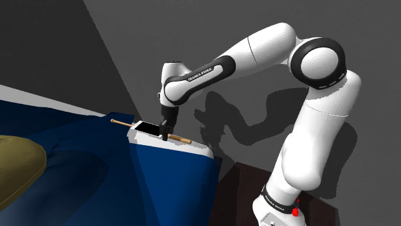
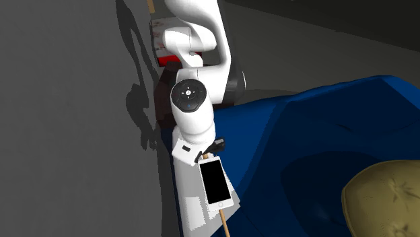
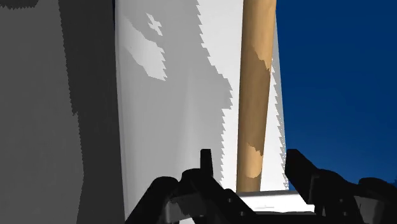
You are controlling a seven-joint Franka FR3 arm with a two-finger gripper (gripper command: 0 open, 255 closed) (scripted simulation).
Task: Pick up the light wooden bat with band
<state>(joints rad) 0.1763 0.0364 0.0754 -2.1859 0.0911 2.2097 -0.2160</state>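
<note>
A grey wall (image 1: 257, 26) stands behind a blue couch (image 1: 173, 186), and along the couch's far edge runs a flat white ledge (image 3: 172, 114) on which the work takes place. In the wrist view the fingers (image 3: 205, 162) stand apart, one on each side of the bat (image 3: 257, 95), with a gap on both sides, so nothing is held. The gripper (image 1: 166, 131) hangs just above the ledge, pointing down. The bat lies flat along the ledge, close to the edge that meets the couch, and a phone (image 2: 215, 180) rests across it just beside the gripper; in the shoulder view the phone is on the left of the fingers. To grasp well, I judge the gripper should sink straight down until the pads flank the shaft at mid height, then close squarely across it. The lift should be slow, since the phone will likely tip or slide as the bat rises. The bat is a slim, round rod of pale, smooth wood, which may roll under an uneven squeeze; I cannot make out a band. The phone is a thin white slab with a black screen. An olive cushion (image 1: 16, 167) sits on the couch, well apart.
</note>
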